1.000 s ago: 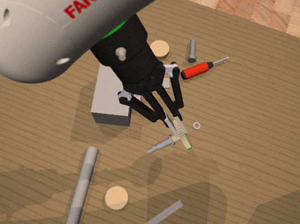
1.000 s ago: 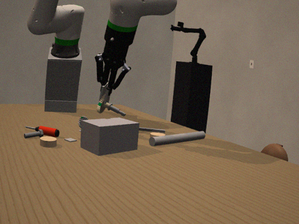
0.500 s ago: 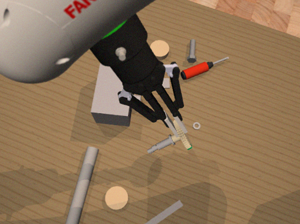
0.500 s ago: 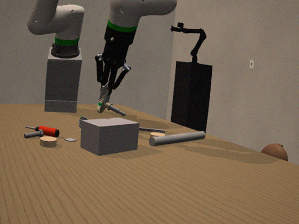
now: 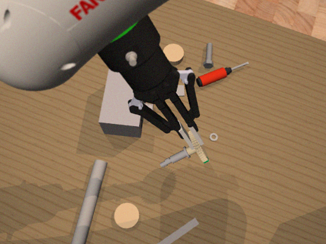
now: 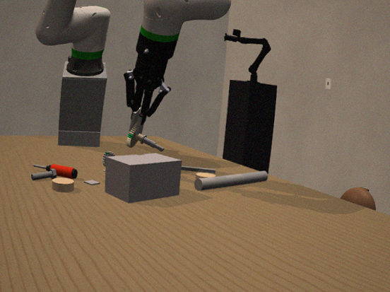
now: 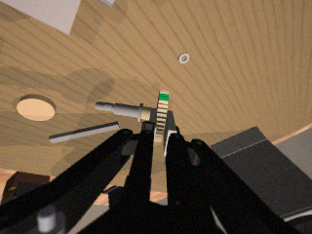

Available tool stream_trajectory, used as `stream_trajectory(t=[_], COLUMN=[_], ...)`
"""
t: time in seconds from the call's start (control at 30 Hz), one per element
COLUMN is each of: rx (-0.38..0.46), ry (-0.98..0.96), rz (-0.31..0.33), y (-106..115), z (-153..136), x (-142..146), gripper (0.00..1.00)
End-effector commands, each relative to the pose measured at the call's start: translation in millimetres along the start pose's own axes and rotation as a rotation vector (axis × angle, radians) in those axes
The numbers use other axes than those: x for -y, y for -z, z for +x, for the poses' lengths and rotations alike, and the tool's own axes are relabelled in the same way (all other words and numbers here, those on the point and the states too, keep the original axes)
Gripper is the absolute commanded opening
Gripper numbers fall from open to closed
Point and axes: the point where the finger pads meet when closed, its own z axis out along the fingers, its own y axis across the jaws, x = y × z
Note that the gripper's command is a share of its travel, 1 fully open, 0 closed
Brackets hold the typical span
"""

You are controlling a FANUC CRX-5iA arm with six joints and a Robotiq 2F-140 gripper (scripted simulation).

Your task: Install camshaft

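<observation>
My gripper [image 5: 193, 137] is shut on the big tan gear of the camshaft [image 5: 197, 148] and holds it in the air above the table. The grey shaft sticks out sideways from the gear. A green mark [image 7: 164, 97] shows on the gear's rim. In the exterior view the gripper [image 6: 135, 122] hangs behind the grey engine case [image 6: 142, 181], with the camshaft [image 6: 140, 138] showing only just above it. The case [image 5: 121, 106] stands upright on the table, partly hidden by my arm. The small crank gear [image 6: 107, 156] shows at the case's far left side. In the wrist view the fingers clamp the gear.
A red screwdriver [image 5: 216, 75], a grey bolt [image 5: 208, 55], a small washer [image 5: 213, 134] and a wooden disc [image 5: 173, 52] lie near the case. A long grey rod [image 5: 88, 206], a second wooden disc [image 5: 126, 215] and a flat grey bar [image 5: 168, 240] lie further off.
</observation>
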Motion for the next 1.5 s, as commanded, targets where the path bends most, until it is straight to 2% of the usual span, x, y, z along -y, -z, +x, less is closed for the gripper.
stream_trajectory(t=[0.0, 0.3, 0.4, 0.57, 0.8, 0.87, 0.9, 1.27, 1.47], rx=[-0.001, -0.041, -0.136, -0.364, -0.543, -0.543, -0.614, -0.856, -0.869], ry=[0.000, -0.024, -0.080, -0.220, -0.339, -0.339, -0.383, -0.524, -0.531], rz=[0.001, 0.019, 0.063, 0.149, 0.223, 0.223, 0.248, 0.337, 0.341], y=[1, 2, 5, 11, 19, 19, 20, 24, 23], z=[0, 2, 5, 12, 21, 21, 22, 26, 26], x=[0, -1, -5, -19, -38, -38, -41, -49, -49], gripper=[0.14, 0.14, 0.14, 0.14, 0.14, 0.14, 0.14, 0.14, 0.14])
